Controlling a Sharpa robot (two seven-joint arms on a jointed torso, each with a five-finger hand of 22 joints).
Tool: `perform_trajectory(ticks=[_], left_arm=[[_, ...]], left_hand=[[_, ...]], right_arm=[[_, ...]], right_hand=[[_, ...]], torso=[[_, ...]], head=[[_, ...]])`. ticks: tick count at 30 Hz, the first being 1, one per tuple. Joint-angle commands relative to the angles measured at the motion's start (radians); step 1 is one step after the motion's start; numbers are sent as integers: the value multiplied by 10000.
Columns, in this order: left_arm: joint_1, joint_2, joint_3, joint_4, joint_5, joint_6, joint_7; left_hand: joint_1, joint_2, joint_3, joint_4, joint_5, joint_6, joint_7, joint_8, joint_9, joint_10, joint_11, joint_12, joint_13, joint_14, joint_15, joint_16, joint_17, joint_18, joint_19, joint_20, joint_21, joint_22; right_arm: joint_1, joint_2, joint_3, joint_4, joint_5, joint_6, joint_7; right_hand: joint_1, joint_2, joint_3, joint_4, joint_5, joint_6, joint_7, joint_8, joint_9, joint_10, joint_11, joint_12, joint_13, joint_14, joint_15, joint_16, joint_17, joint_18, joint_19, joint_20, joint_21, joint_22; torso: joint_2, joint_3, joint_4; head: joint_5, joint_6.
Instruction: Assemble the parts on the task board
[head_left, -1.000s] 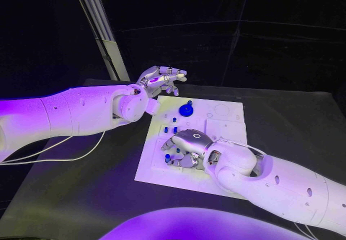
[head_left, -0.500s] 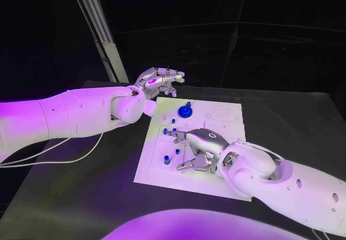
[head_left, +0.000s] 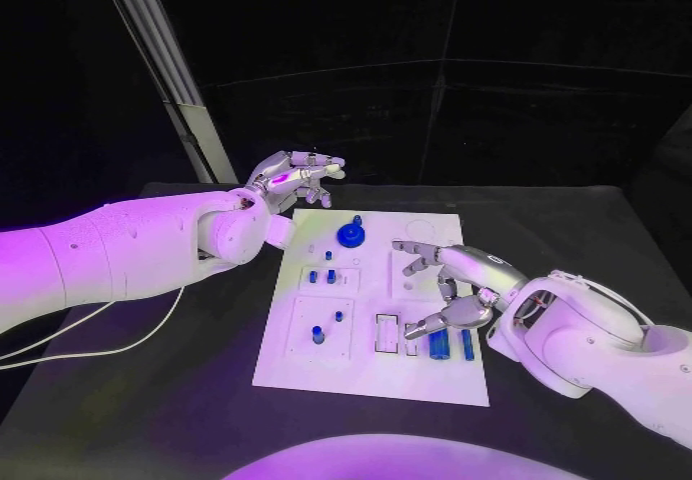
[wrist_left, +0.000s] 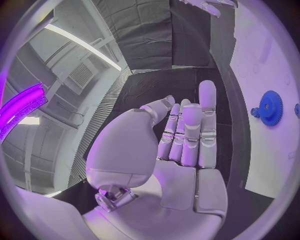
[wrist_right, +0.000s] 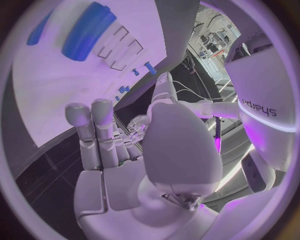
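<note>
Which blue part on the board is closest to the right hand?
The long blue bar lying near the task board's front edge, just under the right hand's fingertips. The gear and small pegs sit farther off.

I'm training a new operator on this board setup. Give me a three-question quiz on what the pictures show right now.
1. True or false: the left hand holds a blue part.
2. Which hand is over the task board? A) left B) right C) both
3. Fill in: the blue gear sits near the board's ____ edge, far or near from the robot.

Key: 1 false, its fingers are apart and hold nothing. 2 B, the right hand hangs over the board by the blue bars. 3 far.
</note>
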Motion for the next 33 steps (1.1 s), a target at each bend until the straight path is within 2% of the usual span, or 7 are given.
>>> perform_trajectory(ticks=[1, 5, 7, 13, 18, 23, 33], left_arm=[[6, 6, 4, 16, 24, 88, 22], [0, -7, -1, 33, 24, 96, 14], [-2, -18, -4, 32, 24, 91, 12], [-5, -55, -12, 65, 24, 97, 5], [-5, -82, -16, 86, 24, 105, -5], [-5, -103, -19, 106, 24, 114, -19], [-4, -98, -22, 108, 24, 134, -36]], left_hand=[[8, 37, -61, 3, -8, -97, 2, 42, 11, -99, -3, 35, 4, -78, 9, -35, -9, 141, 59, 31, -42, -10], [8, 37, -61, 3, -8, -97, 2, 42, 11, -99, -3, 35, 4, -78, 9, -35, -9, 141, 59, 31, -42, -10], [8, 37, -61, 3, -8, -97, 2, 42, 11, -99, -3, 35, 4, -78, 9, -35, -9, 141, 59, 31, -42, -10], [5, 39, -69, 3, -8, -98, 3, 46, 11, -106, -2, 41, 3, -77, 11, -28, 3, 141, 58, 32, -47, -14], [5, 39, -69, 3, -8, -98, 3, 46, 11, -106, -2, 41, 3, -77, 11, -28, 3, 141, 58, 32, -47, -14], [9, 48, -72, 1, -6, -92, -1, 54, 13, -103, -5, 51, 4, -82, 11, -31, -8, 141, 57, 33, -52, -16], [9, 48, -72, 1, -6, -92, -1, 54, 13, -103, -5, 51, 4, -82, 11, -31, -8, 141, 57, 33, -52, -16]], right_arm=[[7, -409, 23, 221, 1357, -794, -516], [2, -1029, 32, 455, 1818, -1044, -915], [0, -1253, 33, 555, 1931, -1089, -1171], [-9, -1594, 32, 801, 2051, -1120, -2195], [-15, -1610, 30, 939, 1912, -494, -3397], [-27, -1460, 27, 1052, 1664, 155, -4052], [-49, -1136, -16, 964, 916, 1176, -4407]], right_hand=[[-109, 89, 14, -21, -222, 1014, 797, 217, 121, 777, -37, 355, 67, 61, 12, -34, -2, 122, 127, -15, 100, 108], [-144, 605, 440, -24, -237, 3909, 674, 996, 485, 2250, -231, 1042, 283, 132, -116, 56, 135, 100, 236, -105, 236, 288], [-211, 936, 671, -37, -171, 4477, 520, 1270, 549, 3039, -407, 1416, 468, 249, -251, 289, 461, 42, 420, -216, 460, 608], [-1024, 1542, 891, -104, 860, 5277, -3, 1702, 596, 5009, -966, 2636, 1343, 661, -697, 1381, 1999, -219, 1162, -646, 1381, 1965], [-1728, 1666, 885, -91, 1574, 5765, -295, 2035, 662, 5726, -1273, 5044, 3963, 935, -963, 2766, 4074, -472, 1749, -947, 2224, 3246], [-1951, 1665, 904, -95, 1731, 5785, -320, 2217, 769, 5661, -1265, 8414, 8173, 1037, -965, 3798, 5753, -650, 2084, -932, 2819, 4192], [-1805, 1996, 914, -114, 3009, 5778, -327, 2358, 946, 5791, -1267, 9778, 10004, 1115, -928, 4241, 6559, -753, 2297, -906, 3139, 4739]], torso=[[-52, 11, -158], [-81, -8, -212], [-92, -2, -244], [-87, -22, -230], [-97, -19, -230], [-88, -27, -227], [-82, -21, -240]], head=[[-321, 52], [-560, 56], [-589, 41], [-761, 4], [-808, -14], [-813, -45], [-877, -99]])
